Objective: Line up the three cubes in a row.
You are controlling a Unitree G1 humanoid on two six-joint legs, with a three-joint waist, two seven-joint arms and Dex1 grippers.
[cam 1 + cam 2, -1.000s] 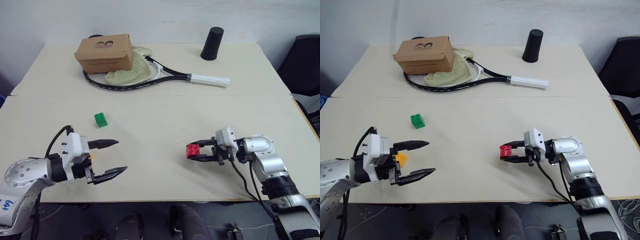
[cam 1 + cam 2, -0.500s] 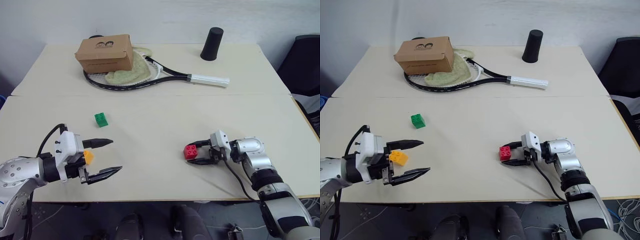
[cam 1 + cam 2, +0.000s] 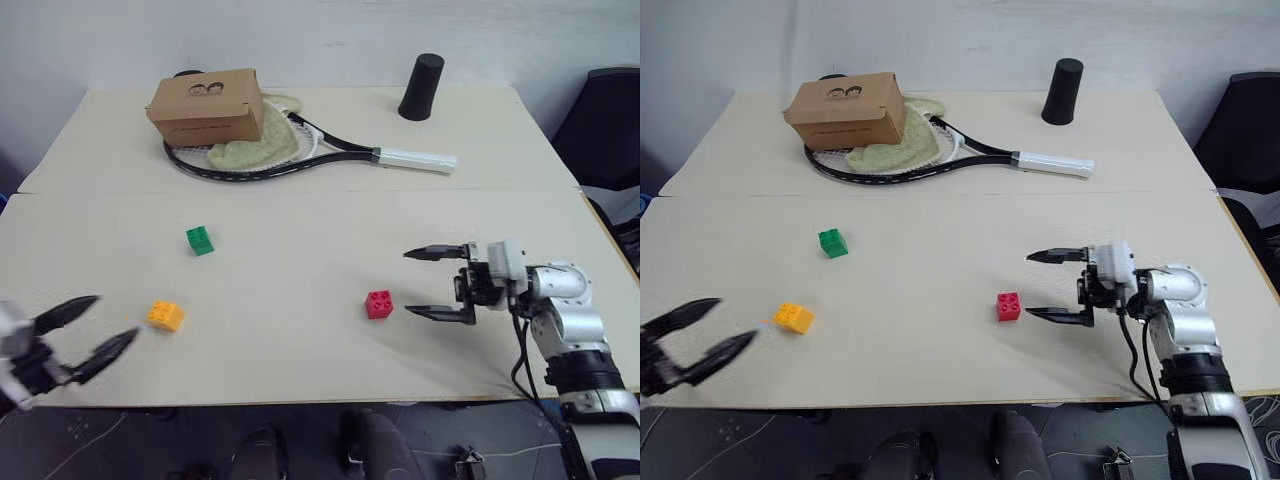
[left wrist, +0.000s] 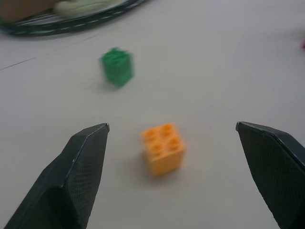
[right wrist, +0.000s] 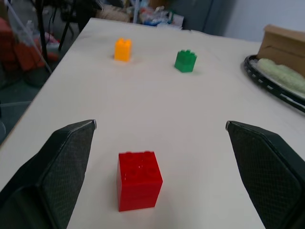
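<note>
While standing wide apart and empty, right gripper (image 3: 440, 283) points toward red cube (image 3: 379, 304), just beside it on table (image 3: 300, 230), not touching. Green cube (image 3: 199, 240) well apart to the left; orange-yellow cube (image 3: 165, 315) nearer the front edge. Left gripper (image 3: 85, 329) at the table's front left corner, fully spread, nothing held, near the orange-yellow cube, apart from it. Cardboard box (image 3: 207, 103) closed, contents not visible, resting on racket (image 3: 300, 155) and a pale cloth (image 3: 245, 145). Black cup (image 3: 421, 87) inverted, far side, interior hidden.

Left wrist view: orange-yellow cube (image 4: 163, 147) between the spread fingers (image 4: 81, 164), slightly ahead of the tips, no contact. Green cube (image 4: 117, 67) beyond.

Right wrist view: red cube (image 5: 138, 180) centred between the spread fingers (image 5: 66, 162), untouched. Orange-yellow cube (image 5: 122, 49) and green cube (image 5: 185, 60) farther along the table, not aligned with red.
</note>
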